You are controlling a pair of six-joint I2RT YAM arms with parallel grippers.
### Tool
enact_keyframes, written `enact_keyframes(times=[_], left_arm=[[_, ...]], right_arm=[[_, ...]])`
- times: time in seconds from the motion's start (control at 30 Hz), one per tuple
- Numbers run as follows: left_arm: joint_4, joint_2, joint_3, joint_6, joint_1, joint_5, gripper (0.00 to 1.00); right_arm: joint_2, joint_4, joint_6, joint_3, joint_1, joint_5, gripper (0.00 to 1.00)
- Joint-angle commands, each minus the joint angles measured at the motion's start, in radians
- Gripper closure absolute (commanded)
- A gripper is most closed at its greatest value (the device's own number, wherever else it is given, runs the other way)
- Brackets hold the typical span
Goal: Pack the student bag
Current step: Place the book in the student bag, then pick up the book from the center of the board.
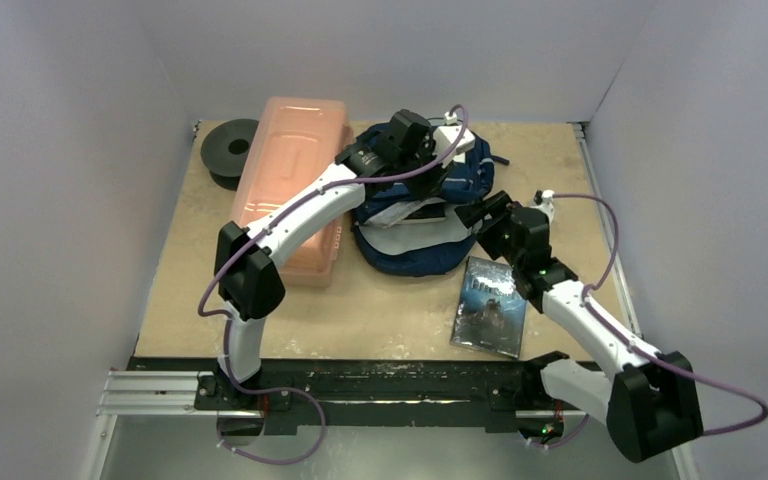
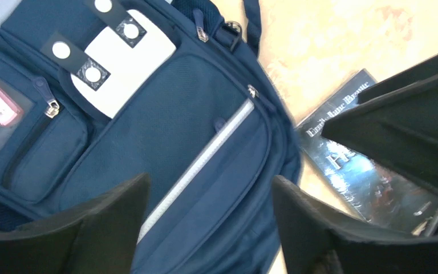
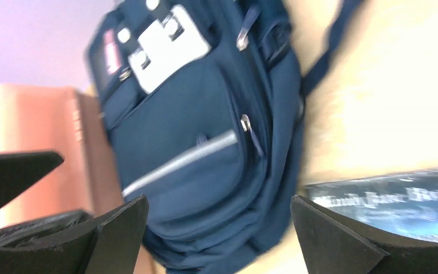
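The student bag [image 1: 415,250] lies flat toward twelve o'clock on the table [image 1: 390,320]. The left gripper [image 2: 210,182] and right gripper [image 3: 218,201] hover over it, jaws apart and empty. A book [image 1: 490,305] at its four o'clock seems unpacked; the next move probably means closing the bag's mouth.

I find the bag [image 2: 165,131] to be navy woven cloth, matt, with a fine mesh-like weave on the front pocket. Its stripe [image 2: 205,157] is a smoother light grey tape. The zip pull [image 2: 252,91] looks like bright metal. The table [image 1: 390,310] is pale mottled board, matt and wood-like. The box [image 1: 290,160] is pink translucent plastic, smooth with a soft sheen. The book [image 1: 490,305] has a glossy printed cover. On my left gripper [image 2: 211,180] the fingers [image 2: 91,234] are matt black plastic, faintly grainy.
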Motion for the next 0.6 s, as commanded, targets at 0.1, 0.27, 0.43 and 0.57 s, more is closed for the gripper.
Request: enact_keyframes(times=[0.1,0.27,0.43,0.57], left_arm=[[0.159,-0.189,-0.22,-0.436,-0.031,0.202,0.08],[0.305,-0.239,-0.47,-0.665,-0.168,0.321,0.11],[0.347,-0.177,-0.609,-0.79,-0.29,0.164,0.14],[0.369,-0.118,-0.626,-0.872,-0.347,0.018,0.13]], right_arm=[[-0.166,-0.5,-0.164,0.016,-0.307,0.129,0.01],[-0.18,-0.437,-0.238,-0.095,-0.616,-0.19,0.01],[-0.169,-0.402,-0.249,-0.176,-0.623,-0.33,0.04],[-0.145,-0.381,-0.298,-0.229,-0.624,-0.362,0.17]])
